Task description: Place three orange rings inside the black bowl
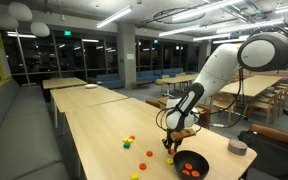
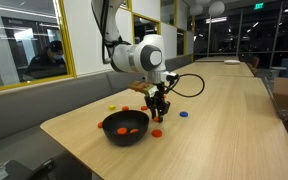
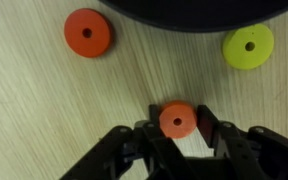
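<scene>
My gripper (image 3: 177, 128) is closing on a small orange ring (image 3: 177, 119), which sits between the two black fingers just above the wooden table. The black bowl (image 3: 199, 12) lies just beyond it at the top of the wrist view. Another orange ring (image 3: 88, 33) lies flat on the table near the bowl's rim. In both exterior views the gripper (image 1: 170, 144) (image 2: 159, 113) hangs low beside the bowl (image 1: 202, 160) (image 2: 112, 135), which holds orange pieces. Orange rings (image 2: 156, 132) (image 2: 101, 126) lie on the table by the bowl.
A yellow-green ring (image 3: 248, 46) lies next to the bowl. Small yellow and green pieces (image 1: 130, 140) are scattered on the long wooden table (image 1: 104, 120). A blue piece (image 2: 183, 114) lies beyond the gripper. A grey round container (image 1: 237, 146) stands on the same table.
</scene>
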Robot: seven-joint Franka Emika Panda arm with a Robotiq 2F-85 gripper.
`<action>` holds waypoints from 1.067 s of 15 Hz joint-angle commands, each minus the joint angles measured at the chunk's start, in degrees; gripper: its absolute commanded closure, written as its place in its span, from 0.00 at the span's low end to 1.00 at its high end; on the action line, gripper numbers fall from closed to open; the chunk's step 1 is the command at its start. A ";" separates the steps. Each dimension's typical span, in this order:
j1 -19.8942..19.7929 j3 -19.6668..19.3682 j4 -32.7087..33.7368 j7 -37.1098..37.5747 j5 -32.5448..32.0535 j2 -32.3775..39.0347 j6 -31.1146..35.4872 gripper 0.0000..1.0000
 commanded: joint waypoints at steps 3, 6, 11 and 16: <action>1.20 -1.20 -0.93 1.91 -1.84 -1.52 1.65 0.72; 2.18 -2.54 -0.92 3.18 -3.11 -2.70 0.91 0.74; 4.66 -5.96 -2.59 7.66 -7.59 -7.05 0.17 0.75; 7.10 -8.79 -6.56 13.10 -16.18 -14.34 -7.03 0.75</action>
